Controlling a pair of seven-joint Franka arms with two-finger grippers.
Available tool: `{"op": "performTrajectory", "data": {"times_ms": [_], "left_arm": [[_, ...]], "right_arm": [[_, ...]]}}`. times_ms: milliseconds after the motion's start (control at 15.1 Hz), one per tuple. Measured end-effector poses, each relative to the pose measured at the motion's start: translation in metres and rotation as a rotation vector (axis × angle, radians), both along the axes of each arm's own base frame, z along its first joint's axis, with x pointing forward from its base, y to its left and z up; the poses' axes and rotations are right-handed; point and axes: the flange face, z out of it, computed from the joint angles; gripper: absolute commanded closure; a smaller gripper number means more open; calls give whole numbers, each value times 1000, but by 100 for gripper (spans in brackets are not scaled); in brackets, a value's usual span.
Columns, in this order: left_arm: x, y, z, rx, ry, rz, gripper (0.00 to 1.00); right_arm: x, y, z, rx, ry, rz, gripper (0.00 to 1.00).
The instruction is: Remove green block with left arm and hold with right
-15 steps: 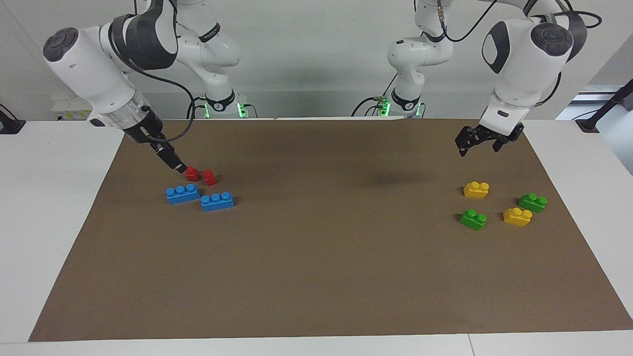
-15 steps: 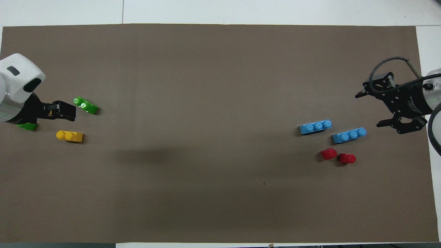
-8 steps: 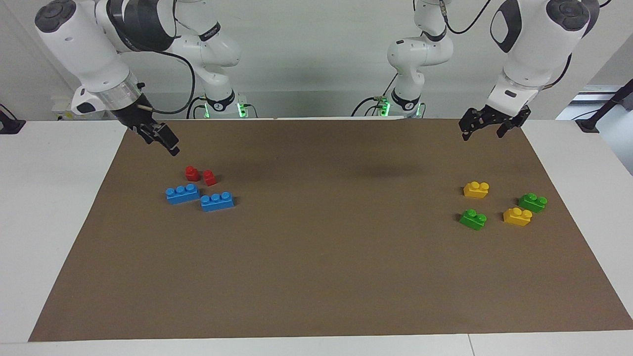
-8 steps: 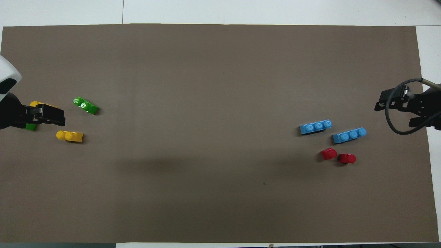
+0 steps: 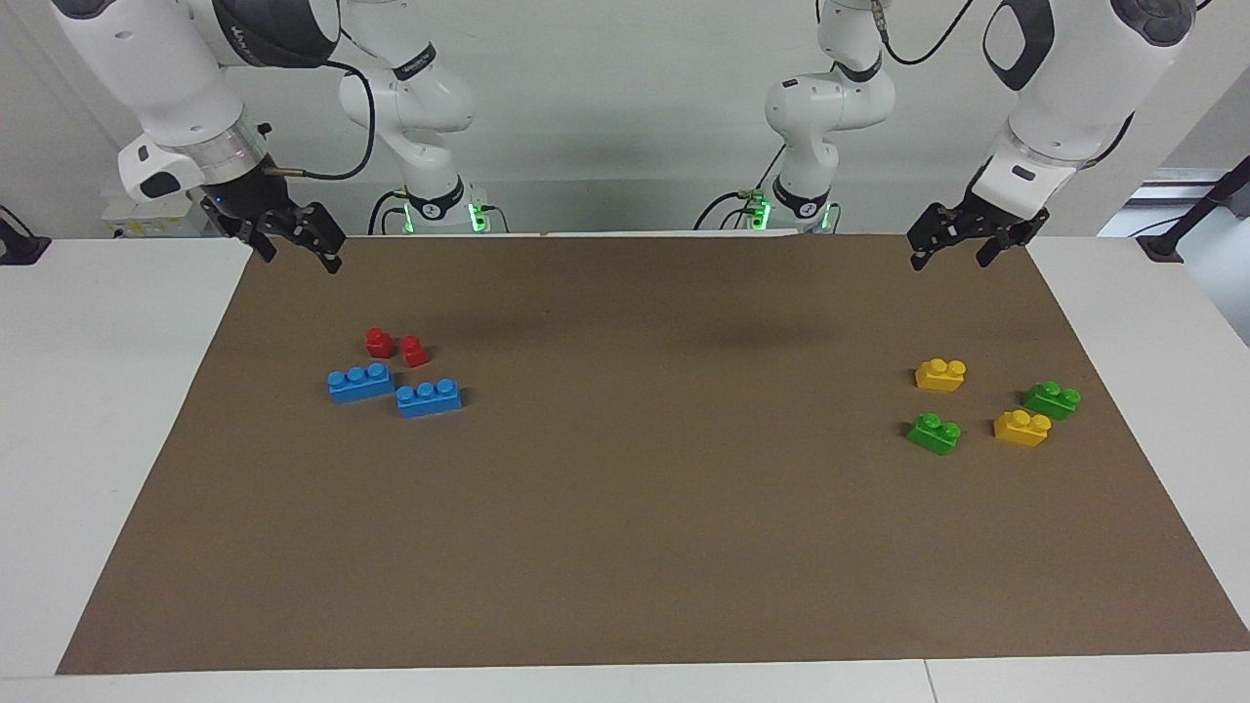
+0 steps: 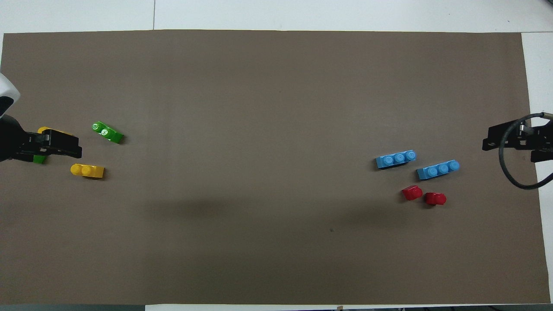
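Reaching for the green block [image 5: 934, 433] is the step in hand, and nothing has been gripped yet. The block sits on the brown mat [image 5: 625, 547] at the left arm's end of the desk [image 5: 98, 439], farthest from the robots of a group of four, with a yellow brick [image 5: 1021, 428] beside it, a darker green brick [image 5: 1052, 399] toward the desk's end edge, and another yellow brick [image 5: 940, 374] nearer the robots. The left tool [image 5: 955, 244] hangs high over the mat, about midway along its left end, spread and empty. The right tool [image 5: 296, 237] hangs over the matching spot at its own end, also spread and empty, with the red bricks [image 5: 395, 347] and blue bricks [image 5: 395, 389] on the mat below.

To do this well, the left tool should come straight down over the block, turned to close across its short sides, which lie slantwise to the mat's edges. The neighbouring yellow brick looks close, though the gap is hard to judge, so the fingers should drop in without nudging it. Grip low on one end, leaving the other end free for the right tool to take.
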Motion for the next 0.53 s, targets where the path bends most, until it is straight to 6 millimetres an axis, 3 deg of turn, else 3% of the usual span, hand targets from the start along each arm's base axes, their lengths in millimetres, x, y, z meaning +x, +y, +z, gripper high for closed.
{"op": "performTrajectory", "data": {"times_ms": [531], "left_arm": [[-2, -1, 0, 0, 8, -2, 0]], "right_arm": [[-1, -1, 4, -3, -3, 68, 0]]}}
